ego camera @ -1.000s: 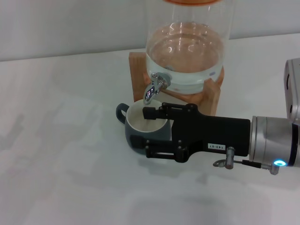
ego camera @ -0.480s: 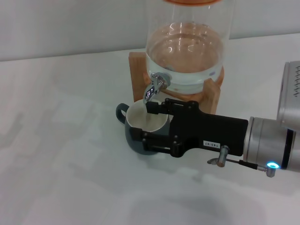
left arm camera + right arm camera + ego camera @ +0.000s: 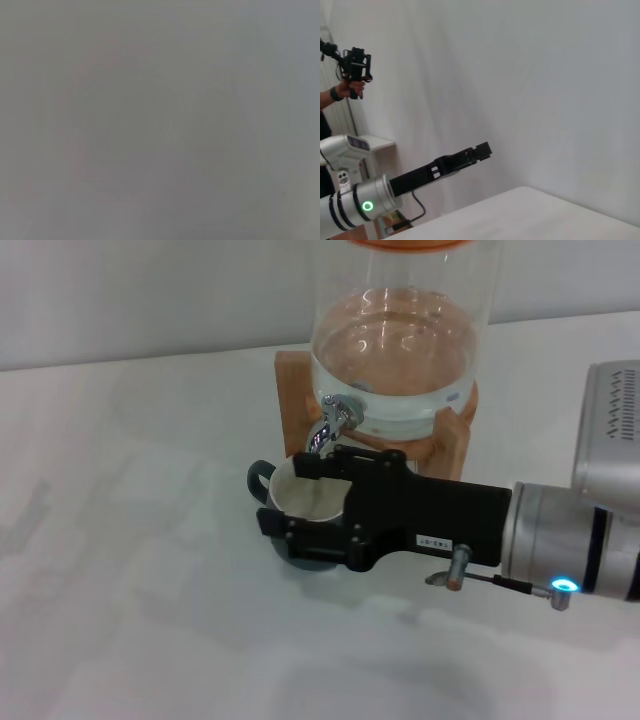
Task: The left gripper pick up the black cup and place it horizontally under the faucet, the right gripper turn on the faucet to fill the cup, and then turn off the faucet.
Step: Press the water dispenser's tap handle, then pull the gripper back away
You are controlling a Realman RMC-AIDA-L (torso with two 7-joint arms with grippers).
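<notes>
The black cup (image 3: 312, 504) stands upright on the white table, right under the chrome faucet (image 3: 331, 426) of the glass water dispenser (image 3: 395, 350). Its cream inside shows and its handle points left. My right gripper (image 3: 282, 496), long, black and boxy, reaches in from the right above the cup. It is open, with one finger (image 3: 318, 466) just below the faucet's spout and the other (image 3: 285, 528) across the cup's near side. My left gripper (image 3: 481, 149) shows only in the right wrist view, held up in the air away from the table. The left wrist view shows only blank grey.
The dispenser is about half full of water and sits on a wooden stand (image 3: 292, 390) behind the cup. The white table (image 3: 130, 570) stretches left and forward. In the right wrist view a person's hand (image 3: 345, 87) holds a black device at the far side.
My right gripper has moved left and a little farther back, so its fingers now reach over the cup close under the faucet. The cup has not moved.
</notes>
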